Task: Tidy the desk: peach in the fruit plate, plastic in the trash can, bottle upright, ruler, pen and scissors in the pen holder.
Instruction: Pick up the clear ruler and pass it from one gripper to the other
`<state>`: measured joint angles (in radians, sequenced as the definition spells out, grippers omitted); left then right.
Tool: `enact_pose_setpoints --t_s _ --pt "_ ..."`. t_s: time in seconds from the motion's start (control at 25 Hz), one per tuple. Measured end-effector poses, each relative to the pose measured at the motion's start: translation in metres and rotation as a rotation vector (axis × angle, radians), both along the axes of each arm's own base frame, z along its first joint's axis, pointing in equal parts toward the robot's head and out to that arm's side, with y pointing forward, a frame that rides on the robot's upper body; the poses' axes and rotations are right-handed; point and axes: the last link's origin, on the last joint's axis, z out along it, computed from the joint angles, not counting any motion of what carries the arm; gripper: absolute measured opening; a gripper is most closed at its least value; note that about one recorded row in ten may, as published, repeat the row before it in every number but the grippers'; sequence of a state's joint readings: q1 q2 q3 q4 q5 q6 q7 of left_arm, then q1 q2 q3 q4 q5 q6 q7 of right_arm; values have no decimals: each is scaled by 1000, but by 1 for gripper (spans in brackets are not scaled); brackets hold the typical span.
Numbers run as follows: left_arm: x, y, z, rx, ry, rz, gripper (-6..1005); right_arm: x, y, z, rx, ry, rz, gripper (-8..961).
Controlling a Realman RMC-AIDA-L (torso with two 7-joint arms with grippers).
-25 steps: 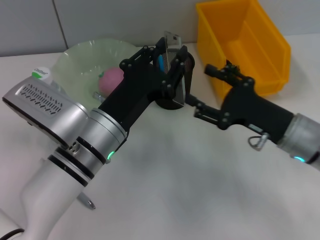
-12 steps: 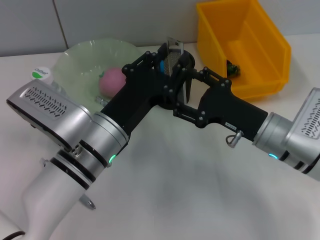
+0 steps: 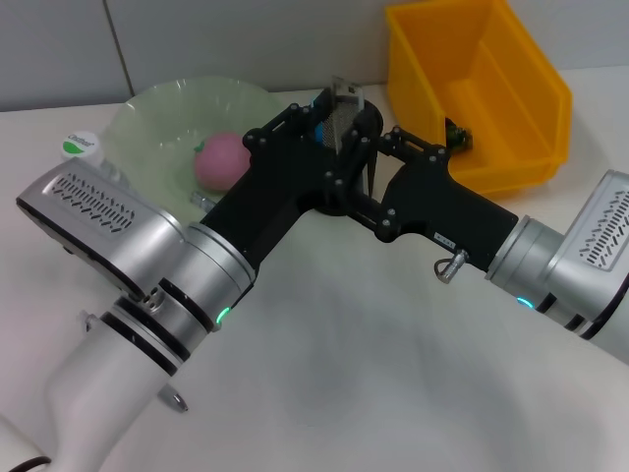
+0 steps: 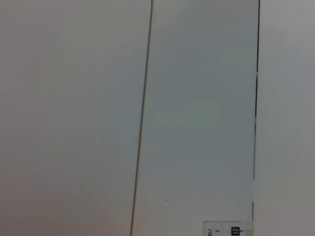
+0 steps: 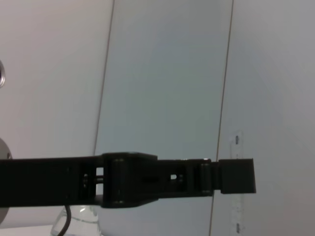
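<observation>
Peach (image 3: 220, 159), pink, sits in the pale green fruit plate (image 3: 157, 113), so that step looks done. A small dark scrap lies in the yellow bin (image 3: 521, 88), possibly the plastic. Both arms meet at the black pen holder (image 3: 339, 187), where a clear ruler (image 3: 344, 110) stands up beside something blue. Left gripper (image 3: 334, 133) and right gripper (image 3: 393, 138) crowd the holder; whether the left claw is apart or clamped cannot be told, the right is partly open. A white-capped bottle (image 3: 81, 146) shows behind the left arm. Scissors are not visible.

white desk surface (image 3: 373, 374), grey panelled wall (image 3: 216, 39) behind, dark vertical seams (image 4: 141, 118)
</observation>
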<state>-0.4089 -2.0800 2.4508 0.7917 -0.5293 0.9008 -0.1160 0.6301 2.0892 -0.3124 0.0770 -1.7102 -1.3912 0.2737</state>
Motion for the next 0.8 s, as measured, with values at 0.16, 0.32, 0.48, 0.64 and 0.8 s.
enact_pose_setpoints --t_s 0.16,0.32,0.48,0.64,0.8 --pt "0 0 0 -1 3 -3 393 0 -1 0 -2 4 -2 672" --pt "0 0 0 1 2 -4 393 0 -1 1 6 15 -8 537" --pt "0 0 0 1 3 -5 393 0 -1 1 8 20 -13 374" --pt "0 0 -1 1 7 -10 393 0 -1 1 7 26 -19 161" --pt "1 0 -1 -2 11 -15 393 1 -1 0 -4 35 -26 15"
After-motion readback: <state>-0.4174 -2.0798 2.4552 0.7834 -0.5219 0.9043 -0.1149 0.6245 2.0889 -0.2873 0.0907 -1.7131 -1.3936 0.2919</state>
